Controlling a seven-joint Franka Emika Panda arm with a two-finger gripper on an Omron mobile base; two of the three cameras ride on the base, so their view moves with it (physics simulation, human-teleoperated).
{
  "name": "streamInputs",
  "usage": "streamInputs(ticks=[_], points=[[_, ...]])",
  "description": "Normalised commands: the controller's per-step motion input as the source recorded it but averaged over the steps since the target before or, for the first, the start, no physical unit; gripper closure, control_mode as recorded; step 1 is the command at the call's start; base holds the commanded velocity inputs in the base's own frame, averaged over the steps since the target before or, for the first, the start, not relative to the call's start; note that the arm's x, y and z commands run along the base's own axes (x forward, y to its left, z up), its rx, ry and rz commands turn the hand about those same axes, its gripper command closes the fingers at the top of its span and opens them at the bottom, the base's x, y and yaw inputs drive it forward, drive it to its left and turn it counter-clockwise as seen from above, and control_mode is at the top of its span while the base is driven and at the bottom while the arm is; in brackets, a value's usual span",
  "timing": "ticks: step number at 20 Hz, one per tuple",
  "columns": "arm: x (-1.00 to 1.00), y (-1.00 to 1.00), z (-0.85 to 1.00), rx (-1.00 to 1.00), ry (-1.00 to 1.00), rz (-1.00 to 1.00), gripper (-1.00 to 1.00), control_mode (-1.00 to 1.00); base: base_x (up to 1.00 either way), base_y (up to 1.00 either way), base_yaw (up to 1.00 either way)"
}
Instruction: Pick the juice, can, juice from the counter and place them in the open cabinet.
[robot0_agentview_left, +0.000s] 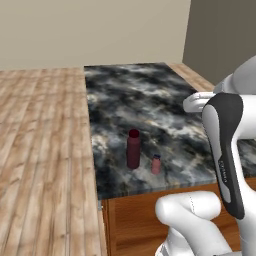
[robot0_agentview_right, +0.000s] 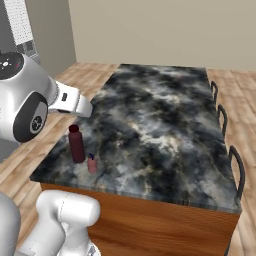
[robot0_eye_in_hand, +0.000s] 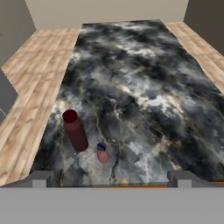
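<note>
While I am holding the gripper above the near edge, jaws standing wide apart and empty; maroon bottle and small pink can are standing side by side on the desk; I am judging the first pick pending, needing descent.

Worktop: long marbled slab, black, grey, white, over brown wooden base; wooden floor around it. Two things stand upright near its near left corner: tall dark maroon bottle and, just beside it on right, small pinkish-red bottle with dark cap, much shorter. They stand close, not touching. Rest of slab bare.
</note>
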Motion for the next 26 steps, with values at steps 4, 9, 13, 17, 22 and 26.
streamInputs(ticks=[4, 9, 13, 17, 22, 26], points=[[0.0, 0.0, 0.0, 0.0, 0.0, 0.0, -1.0, 1.0, 0.0, 0.0, 0.0], [0.0, 0.0, 0.0, 0.0, 0.0, 0.0, -1.0, 1.0, 0.01, 0.0, 0.0], [0.0, 0.0, 0.0, 0.0, 0.0, 0.0, -1.0, 1.0, 0.01, 0.0, 0.0], [0.0, 0.0, 0.0, 0.0, 0.0, 0.0, -1.0, 1.0, 0.0, 0.0, 0.0], [0.0, 0.0, 0.0, 0.0, 0.0, 0.01, -1.0, -1.0, 0.0, 0.0, 0.0], [0.0, -0.01, 0.0, 0.0, 0.0, 0.12, -1.0, -1.0, 0.0, 0.0, 0.0]])
